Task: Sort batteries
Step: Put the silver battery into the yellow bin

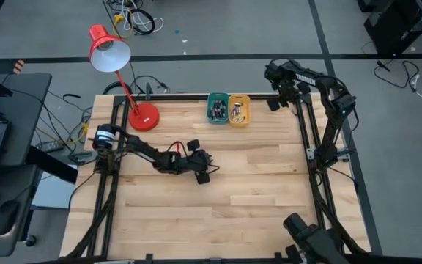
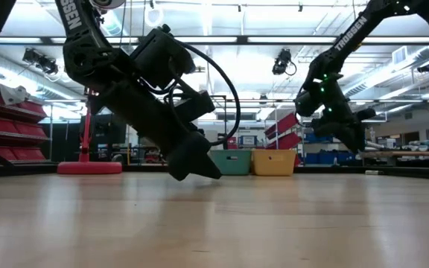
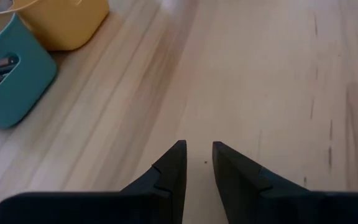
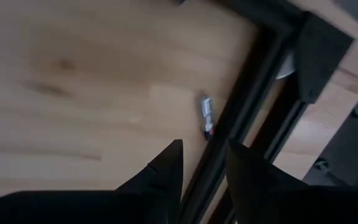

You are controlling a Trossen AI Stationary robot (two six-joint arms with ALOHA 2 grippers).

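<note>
Left claw (image 1: pixel 205 174) hangs mid-frame over bare desk (image 1: pixel 255 213), fingers slightly apart, nothing held. Right claw (image 1: pixel 275 103), also apart, sits upper right by the frame rail, where one battery (image 4: pixel 206 116) lies. More batteries (image 1: pixel 218 111) fill the bins, top center.

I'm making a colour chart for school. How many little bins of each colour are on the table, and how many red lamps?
Teal bin: 1
Yellow bin: 1
Red lamp: 1
Total: 3 things, all along the table's far edge. The two bins stand side by side and touch; the lamp stands apart, toward the left arm's side.
</note>
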